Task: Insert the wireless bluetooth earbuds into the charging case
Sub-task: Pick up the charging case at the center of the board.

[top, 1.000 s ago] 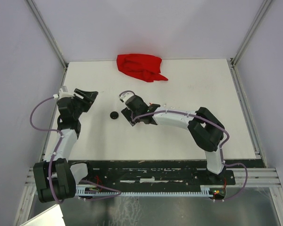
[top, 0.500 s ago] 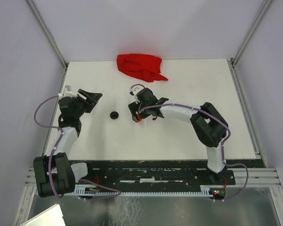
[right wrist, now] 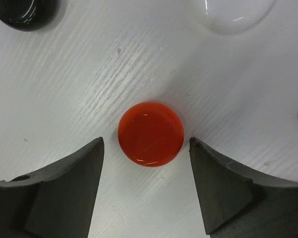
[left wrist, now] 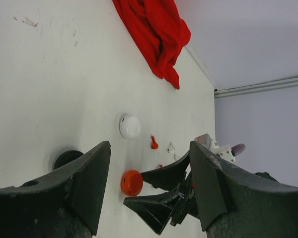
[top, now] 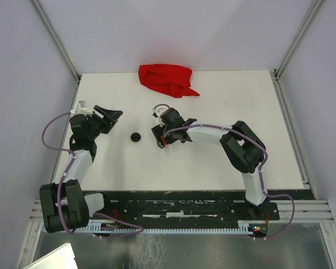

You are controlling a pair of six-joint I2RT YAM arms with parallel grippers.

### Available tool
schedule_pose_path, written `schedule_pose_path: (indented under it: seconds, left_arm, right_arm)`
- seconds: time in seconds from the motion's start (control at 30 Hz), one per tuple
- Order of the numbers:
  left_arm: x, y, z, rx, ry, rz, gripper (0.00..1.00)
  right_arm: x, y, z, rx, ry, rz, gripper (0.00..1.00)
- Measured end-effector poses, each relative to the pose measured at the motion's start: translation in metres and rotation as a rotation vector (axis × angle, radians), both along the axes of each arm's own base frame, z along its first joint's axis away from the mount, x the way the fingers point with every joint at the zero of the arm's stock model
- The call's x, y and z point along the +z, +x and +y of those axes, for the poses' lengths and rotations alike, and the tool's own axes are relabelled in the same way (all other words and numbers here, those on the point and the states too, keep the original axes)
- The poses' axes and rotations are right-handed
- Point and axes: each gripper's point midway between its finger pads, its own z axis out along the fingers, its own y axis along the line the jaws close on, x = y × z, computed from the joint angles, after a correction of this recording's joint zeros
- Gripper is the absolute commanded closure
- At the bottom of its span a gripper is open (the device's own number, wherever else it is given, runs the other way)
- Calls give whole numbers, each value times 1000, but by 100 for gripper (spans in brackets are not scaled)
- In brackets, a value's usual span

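Note:
A round orange-red charging case (right wrist: pixel 150 134) lies closed on the white table, just ahead of and between the fingertips of my right gripper (right wrist: pixel 145 148), which is open and touches nothing. In the left wrist view the same case (left wrist: pixel 131 182) sits at the right gripper's fingers (left wrist: pixel 165 173). A tiny red earbud (left wrist: pixel 153 144) and two white earbuds (left wrist: pixel 171 147) lie loose beyond it. My left gripper (top: pixel 113 115) hovers open and empty at the table's left, pointing toward them.
A black round case (top: pixel 136 137) lies between the two grippers, and a white round case (left wrist: pixel 129 126) sits beyond the orange-red one. A crumpled red cloth (top: pixel 167 79) lies at the table's far edge. Walls enclose the table on both sides.
My right gripper turned, coming down over the orange-red case. My left gripper shifted a little and then held still.

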Motion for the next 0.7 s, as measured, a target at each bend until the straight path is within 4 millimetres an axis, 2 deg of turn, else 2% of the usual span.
schedule_pose_path:
  seconds: [0.17, 0.37, 0.6, 0.7]
  left_arm:
    - [0, 0, -2, -11, -3, -1, 29]
    - [-2, 0, -3, -17, -6, 5, 29]
    - [-2, 1, -3, -17, -6, 5, 29]
    - [-2, 1, -3, -17, -6, 5, 29]
  right_arm:
    - [-1, 1, 2, 7, -12, -18, 24]
    - [-1, -10, 12, 40, -17, -22, 25]
    - [-1, -47, 37, 122, -22, -27, 25]
    - [-1, -62, 36, 143, -32, -31, 25]
